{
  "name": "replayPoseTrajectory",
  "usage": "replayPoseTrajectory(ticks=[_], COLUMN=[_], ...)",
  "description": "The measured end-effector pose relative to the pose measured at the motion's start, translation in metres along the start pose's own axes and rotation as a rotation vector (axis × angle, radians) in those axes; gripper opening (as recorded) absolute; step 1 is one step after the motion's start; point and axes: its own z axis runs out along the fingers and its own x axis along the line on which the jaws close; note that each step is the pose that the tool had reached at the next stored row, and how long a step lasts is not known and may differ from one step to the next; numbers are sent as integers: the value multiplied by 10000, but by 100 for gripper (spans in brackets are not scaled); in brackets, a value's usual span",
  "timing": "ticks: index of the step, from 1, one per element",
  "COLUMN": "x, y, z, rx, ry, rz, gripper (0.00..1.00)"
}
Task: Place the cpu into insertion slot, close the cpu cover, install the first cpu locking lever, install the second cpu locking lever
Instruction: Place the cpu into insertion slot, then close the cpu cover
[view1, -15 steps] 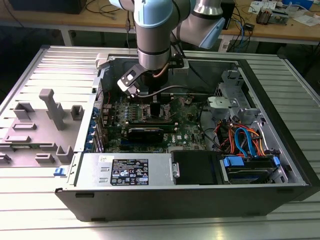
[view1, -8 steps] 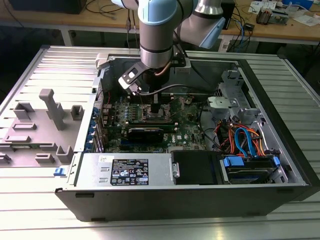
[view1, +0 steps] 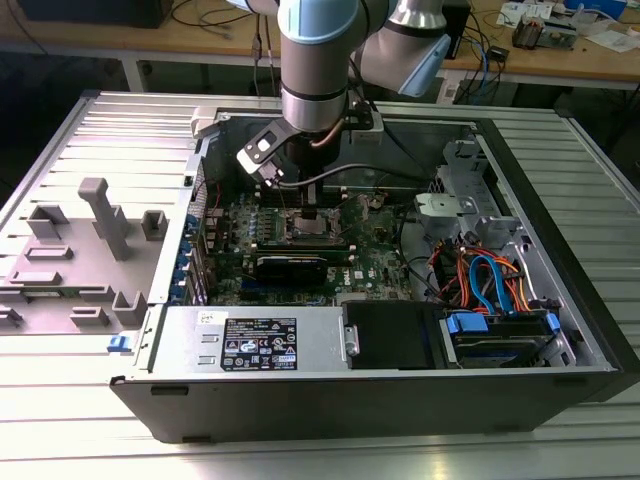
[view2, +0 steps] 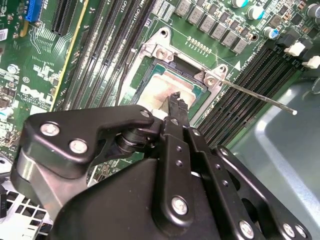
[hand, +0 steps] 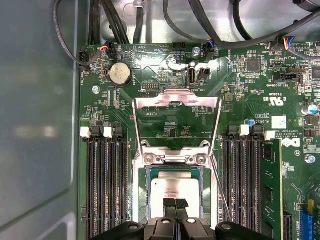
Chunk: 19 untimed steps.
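Two black fingertips (hand: 170, 204) of the jaws stand pressed together with nothing between them, so the jaws are closed and grip nothing. Directly under them lies the cpu (hand: 175, 189), flat inside the insertion slot (hand: 142, 192). In the second wrist view one fingertip (view2: 176, 100) seems to touch the metal top of the cpu (view2: 165, 90), but I cannot tell if it presses or only hovers close. Beyond the jaws, past the hinge (hand: 175, 159) of the slot, the cpu cover (hand: 176, 101) lies folded back and open over the board (hand: 250, 90). Just beside the jaws a thin locking lever (hand: 220, 192) stands free and unhooked.

I judge the cpu to be light, stiff and thin. Its smooth top can slip and its underside is fragile, so it wants a hold on two opposite edges and no sideways push. The cover looks like thin springy sheet metal on a hinge, and its far free bar seems the best place to take it.
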Motion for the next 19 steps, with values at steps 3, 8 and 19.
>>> replayPoseTrajectory(ticks=[3,8,19], x=[0,0,0], y=[0,0,0], z=[0,0,-20], rx=[1,2,9], ry=[0,-1,0], rz=[0,0,-215], gripper=[11,11,11])
